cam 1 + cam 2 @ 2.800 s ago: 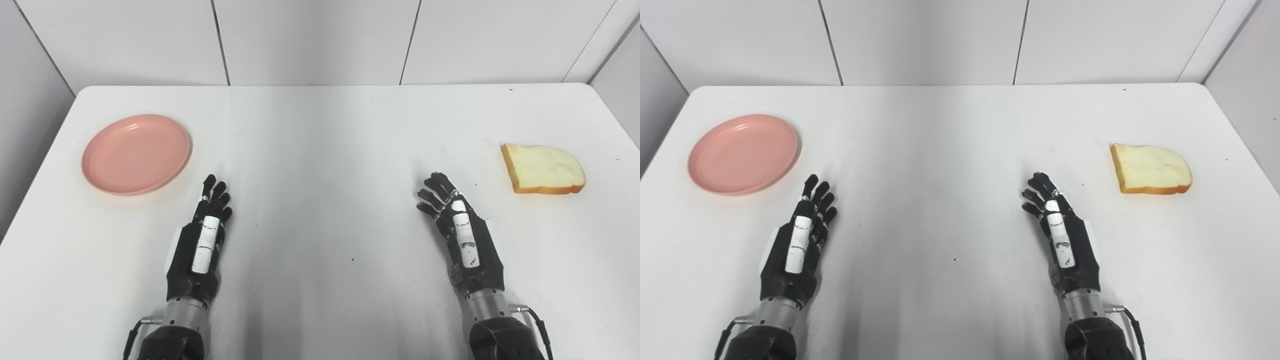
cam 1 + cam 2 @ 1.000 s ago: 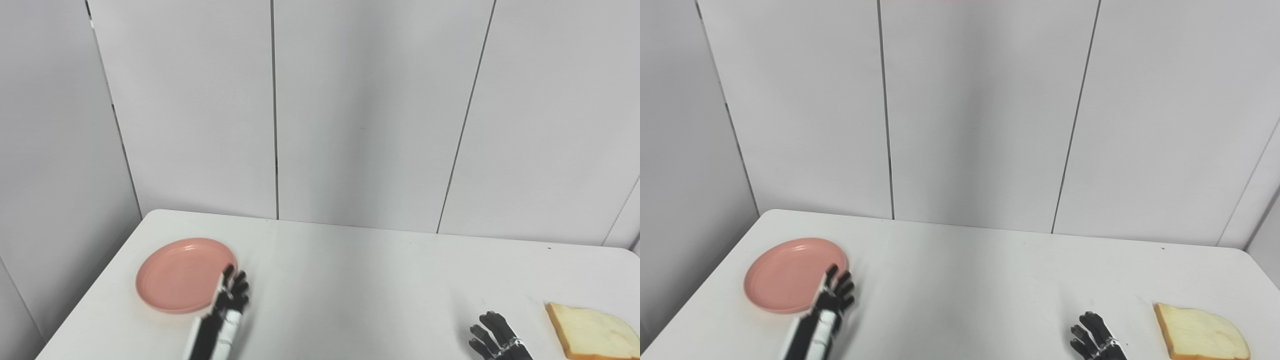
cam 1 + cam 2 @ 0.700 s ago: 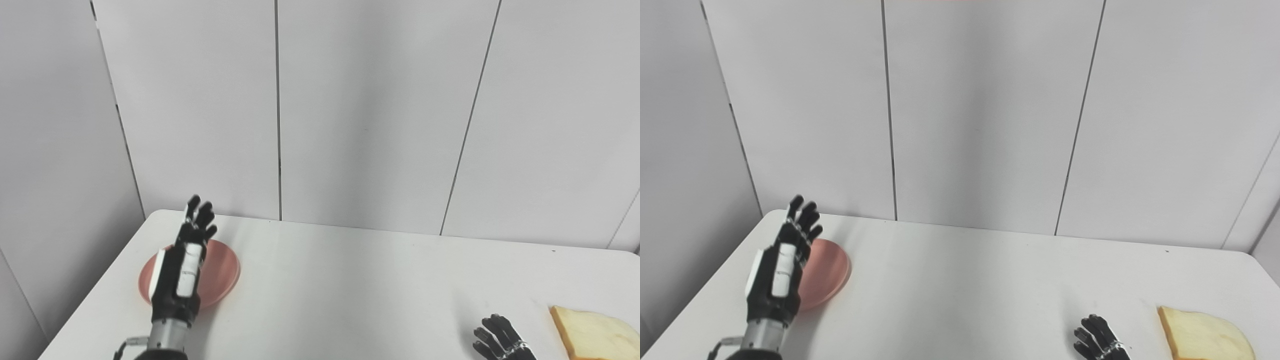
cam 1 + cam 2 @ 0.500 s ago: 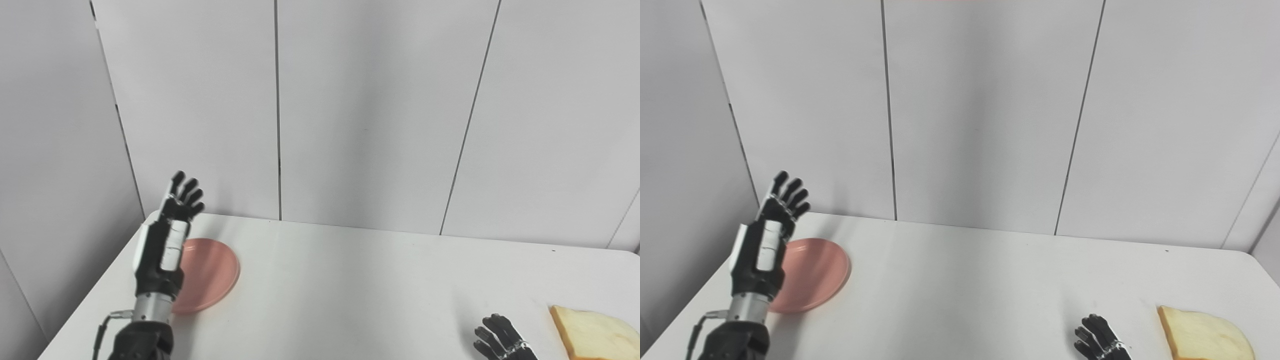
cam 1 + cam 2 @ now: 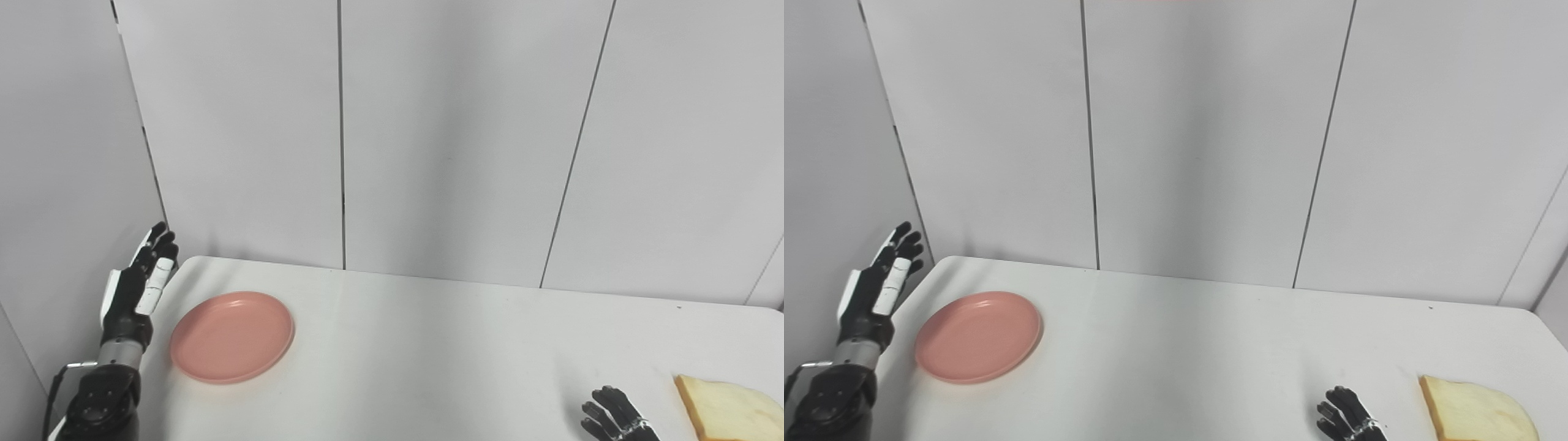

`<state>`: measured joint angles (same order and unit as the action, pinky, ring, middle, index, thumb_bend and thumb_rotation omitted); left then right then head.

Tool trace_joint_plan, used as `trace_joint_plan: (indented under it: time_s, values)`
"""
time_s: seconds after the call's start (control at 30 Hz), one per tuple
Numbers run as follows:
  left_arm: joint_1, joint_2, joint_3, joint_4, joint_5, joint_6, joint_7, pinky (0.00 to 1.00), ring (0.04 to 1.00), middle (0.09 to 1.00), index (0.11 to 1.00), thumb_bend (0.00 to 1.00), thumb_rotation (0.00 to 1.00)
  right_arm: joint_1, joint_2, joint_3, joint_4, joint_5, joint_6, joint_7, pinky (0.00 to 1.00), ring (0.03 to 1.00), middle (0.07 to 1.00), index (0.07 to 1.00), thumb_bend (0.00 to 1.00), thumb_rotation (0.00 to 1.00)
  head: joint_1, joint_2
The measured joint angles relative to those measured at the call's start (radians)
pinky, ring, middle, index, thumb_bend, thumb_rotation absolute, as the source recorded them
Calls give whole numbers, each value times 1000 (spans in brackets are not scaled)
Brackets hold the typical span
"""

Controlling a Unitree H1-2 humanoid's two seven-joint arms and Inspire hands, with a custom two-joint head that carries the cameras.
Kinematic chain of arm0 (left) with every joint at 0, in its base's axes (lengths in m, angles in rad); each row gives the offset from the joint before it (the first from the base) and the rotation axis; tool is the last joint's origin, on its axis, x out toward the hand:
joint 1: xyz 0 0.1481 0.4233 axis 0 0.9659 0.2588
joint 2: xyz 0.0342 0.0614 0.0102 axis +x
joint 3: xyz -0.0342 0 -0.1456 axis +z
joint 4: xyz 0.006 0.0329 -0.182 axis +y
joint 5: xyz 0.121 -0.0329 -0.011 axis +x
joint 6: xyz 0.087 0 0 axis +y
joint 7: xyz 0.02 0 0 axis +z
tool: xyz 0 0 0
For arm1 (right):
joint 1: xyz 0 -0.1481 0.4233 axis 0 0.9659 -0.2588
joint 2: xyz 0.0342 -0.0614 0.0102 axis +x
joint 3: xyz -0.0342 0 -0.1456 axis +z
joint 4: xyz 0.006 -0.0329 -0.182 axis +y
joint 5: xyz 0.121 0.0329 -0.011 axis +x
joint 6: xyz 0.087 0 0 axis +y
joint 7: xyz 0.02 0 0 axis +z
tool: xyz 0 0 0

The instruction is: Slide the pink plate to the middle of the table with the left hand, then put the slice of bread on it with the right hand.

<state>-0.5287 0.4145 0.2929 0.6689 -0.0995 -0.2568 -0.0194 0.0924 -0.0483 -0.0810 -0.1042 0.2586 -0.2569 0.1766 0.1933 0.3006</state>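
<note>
The pink plate [image 5: 232, 335] lies empty on the left part of the white table [image 5: 429, 355]. My left hand [image 5: 136, 286] is raised in the air to the left of the plate, over the table's left edge, fingers stretched out and apart, holding nothing and clear of the plate. The slice of bread [image 5: 729, 414] lies at the bottom right, partly cut off by the frame. Only the fingers of my right hand [image 5: 617, 421] show at the bottom edge, spread and empty, a little left of the bread.
Grey panelled walls [image 5: 429, 135] stand close behind the table and along its left side, near my raised left hand. The table's far edge and rounded left corner [image 5: 184, 262] are in view.
My left hand has swung up and leftward, from over the plate to beyond its left side. The plate, the bread and the right hand have stayed put. The camera tilted up since the oldest frames.
</note>
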Motion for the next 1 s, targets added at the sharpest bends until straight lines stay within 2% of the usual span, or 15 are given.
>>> trace_joint_plan:
  time_s: [0.1,0.23,0.33,0.47,0.67,1.0]
  values:
    - [-31,2,24,105,-49,-17,-19,935,967,971,952,929,858,1,0,0,1,0,-5,0,838,833,855,829,758,887,-5,2]
    - [-73,1,71,243,-128,-30,-48,951,963,975,946,920,859,1,0,0,1,0,-14,0,827,823,847,824,766,877,-8,9]
    - [-86,0,103,299,-185,-44,-78,966,997,998,974,956,847,1,0,0,1,0,-15,0,830,823,850,827,756,885,-9,12]
    - [-101,-1,127,368,-239,-59,-105,965,991,989,980,969,844,1,0,0,1,-1,-17,0,832,827,855,829,750,889,-15,18]
    - [-112,-15,135,379,-272,-69,-108,915,949,957,970,943,833,2,0,0,2,-3,-19,-1,822,818,847,823,751,883,-20,23]
    - [-117,-45,107,384,-272,-106,-127,888,941,946,965,890,852,2,1,1,2,-3,-20,-1,799,804,831,809,759,869,-34,28]
